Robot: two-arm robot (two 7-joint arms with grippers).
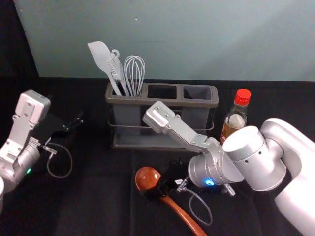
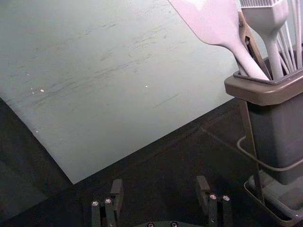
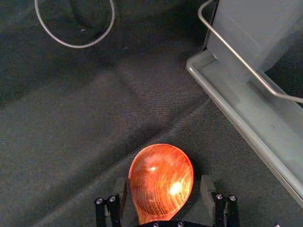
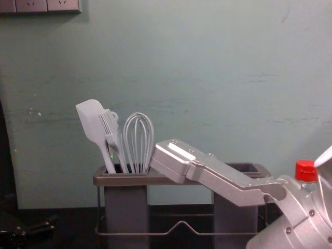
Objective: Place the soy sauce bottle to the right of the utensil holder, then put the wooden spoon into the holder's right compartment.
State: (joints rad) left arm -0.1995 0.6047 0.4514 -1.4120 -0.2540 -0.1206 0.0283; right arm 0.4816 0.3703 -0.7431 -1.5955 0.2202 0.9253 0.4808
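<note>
Reddish-brown wooden spoon (image 1: 185,215) is what we're on now, lying on the black cloth (image 1: 103,196) in front of the grey-brown plastic utensil holder (image 1: 142,101), round bowl up, handle running back toward us and to the right. Our right gripper (image 3: 164,181) is down at the bowl end, its 2 fingers spread with the bowl between them, so no pinch on it. Left gripper (image 2: 159,182) is parked off to the left, fingers spread too.

The soy sauce bottle with the red cap (image 1: 235,120) is right of the holder, so we'd call step 1 of 2 done.

Handling-wise, we'd guess light and stiff, tough enough, but the polished wood could be slippery. We'd squeeze the neck just below the bowl; the curved bowl might roll out. Then handle-down into the right compartment (image 1: 198,92).
</note>
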